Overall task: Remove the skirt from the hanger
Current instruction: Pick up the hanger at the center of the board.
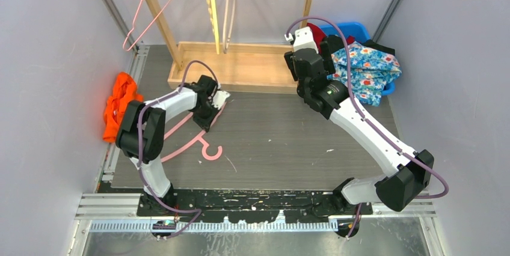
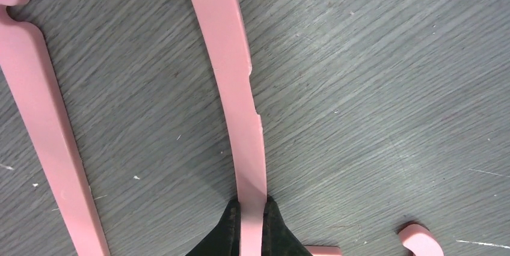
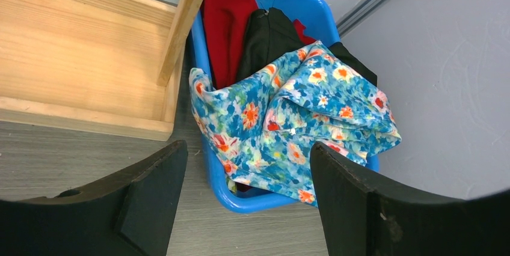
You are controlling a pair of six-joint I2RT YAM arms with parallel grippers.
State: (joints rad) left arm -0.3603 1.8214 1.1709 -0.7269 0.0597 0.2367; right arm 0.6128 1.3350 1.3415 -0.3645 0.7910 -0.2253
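Orange cloth bunched at the far left edge of the table, against the wall. Next, left gripper down on the table, jaws pinched together on one bar of the pink hanger. The left wrist view confirms it: the black fingertips clamp the pink bar from both sides, second bar and hook end flat on the grey surface beside it. Hanger is bare, no fabric on it.

Centre back: wooden rack with a pink wire hanger, a yellow one and a beige one hanging from it.

Right of the rack, right gripper hovers at the blue bin, jaws spread wide, nothing between them; in the wrist view the gap frames the bin's near rim.

Floral skirt lies crumpled in that bin, draped over the near edge, on top of a red garment and a black garment. Well apart from the hanger.
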